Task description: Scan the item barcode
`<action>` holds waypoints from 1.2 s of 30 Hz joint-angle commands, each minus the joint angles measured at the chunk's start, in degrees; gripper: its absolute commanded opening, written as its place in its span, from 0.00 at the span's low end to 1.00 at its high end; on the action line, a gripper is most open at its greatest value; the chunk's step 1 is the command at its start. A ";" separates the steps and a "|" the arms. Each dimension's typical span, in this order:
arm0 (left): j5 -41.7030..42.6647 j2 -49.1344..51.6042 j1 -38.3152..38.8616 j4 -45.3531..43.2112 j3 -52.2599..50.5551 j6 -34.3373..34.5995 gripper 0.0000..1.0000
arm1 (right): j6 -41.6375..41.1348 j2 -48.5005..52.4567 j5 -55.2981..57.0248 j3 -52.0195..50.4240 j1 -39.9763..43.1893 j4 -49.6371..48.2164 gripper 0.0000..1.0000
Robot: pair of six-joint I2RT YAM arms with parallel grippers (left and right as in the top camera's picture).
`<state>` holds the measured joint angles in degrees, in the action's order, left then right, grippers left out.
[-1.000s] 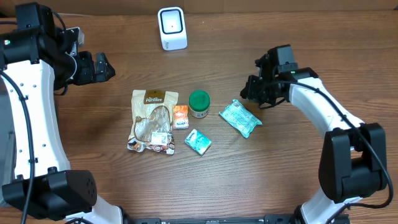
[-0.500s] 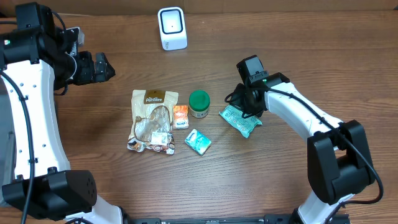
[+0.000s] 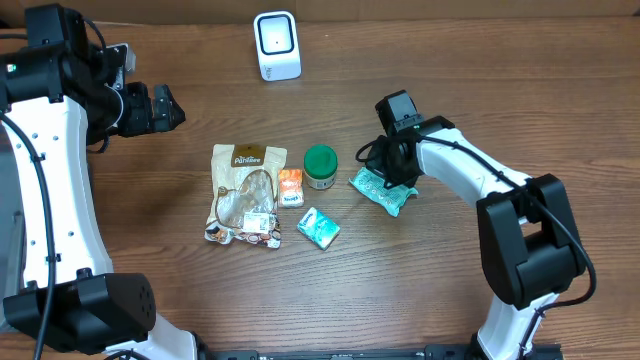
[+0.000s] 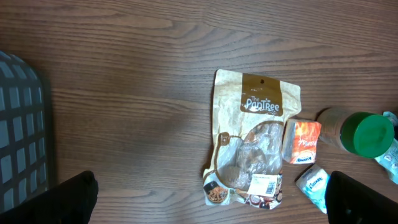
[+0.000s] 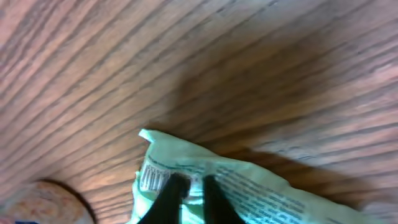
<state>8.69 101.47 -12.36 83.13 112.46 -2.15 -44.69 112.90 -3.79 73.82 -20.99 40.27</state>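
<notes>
On the bench (image 3: pixel 330 290), at three o'clock of the item cluster, the green packet (image 3: pixel 388 197) lies under the right gripper (image 5: pixel 191 186). Its fingers are nearly together by the barcode (image 5: pixel 152 177), and whether they grip I cannot tell. The left gripper (image 3: pixel 176 108), at ten o'clock, has fingers spread wide. A shallow pinch on slick film could slip. The brown pouch (image 3: pixel 245 195) reads roughly "PaniTree".

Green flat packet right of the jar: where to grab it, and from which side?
Pinch the green packet at its end edge nearest the jar, coming from above. It lies flat, so probably only that thin edge fits the jaws; keep off the barcode beside it.
</notes>
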 commanded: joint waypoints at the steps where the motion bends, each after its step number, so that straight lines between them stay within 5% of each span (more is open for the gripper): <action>1: -0.17 -0.61 0.39 -0.02 0.87 -1.60 1.00 | 1.57 4.35 -2.03 -1.31 -0.20 -0.11 0.28; 10: -0.17 -0.61 0.39 -0.02 0.87 -1.60 1.00 | 17.35 1.22 -6.01 8.41 2.60 9.27 0.44; 19: -0.17 -0.61 0.39 -0.02 0.87 -1.60 1.00 | 28.52 -3.28 -14.47 12.66 5.11 28.87 0.35; 36: -0.17 -0.61 0.39 -0.02 0.87 -1.60 1.00 | 28.20 -3.28 -9.94 -3.72 1.88 20.96 0.27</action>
<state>8.71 101.47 -12.36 83.11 112.46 -2.15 -16.25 110.83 -17.50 71.24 -19.22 62.96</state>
